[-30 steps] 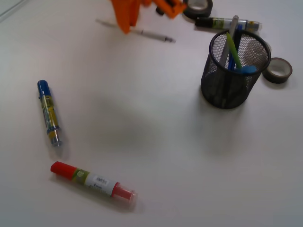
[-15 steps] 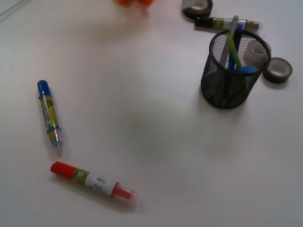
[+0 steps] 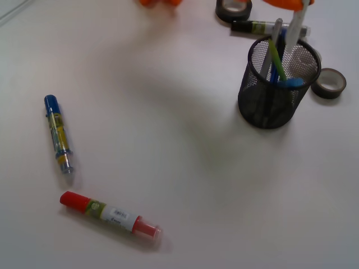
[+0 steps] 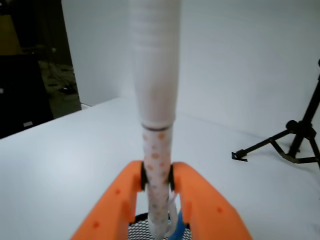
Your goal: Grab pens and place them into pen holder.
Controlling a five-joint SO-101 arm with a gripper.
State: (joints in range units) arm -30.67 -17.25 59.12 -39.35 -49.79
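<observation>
Wrist view shows the white pen with small dots (image 4: pixel 156 165) clamped between my two orange fingers (image 4: pixel 122 200), standing upright with its long axis running straight down toward the pen holder (image 4: pixel 145 227), whose black mesh rim shows just below my fingertips. So the pen lies directly above the cup's mouth — that is the relation my next move turns on, and I judge a straight lowering and a release would drop it in.

From the front, the same white pen (image 3: pixel 295 28) hangs at the far side of the pen holder (image 3: pixel 275 95), its lower end at or just inside the rim; I cannot tell how deep it reaches. Already standing in the cup are a bright green pen (image 3: pixel 277 59), a dark blue pen (image 3: pixel 275 72), a silver pen (image 3: pixel 276 28) and a light blue pen (image 3: pixel 294 82), all leaning — the newcomer could catch on one of them going down.

Outward from the cup, two tape rolls lie near it — one (image 3: pixel 329 83) just beside it, one (image 3: pixel 234 9) at the far edge. A red-capped marker (image 3: pixel 110 213) and a blue-capped marker (image 3: pixel 58 133) lie well apart on the white worktop (image 3: pixel 168 112). Beyond it the wrist view shows a pale wall and a black tripod leg (image 4: pixel 295 135).
</observation>
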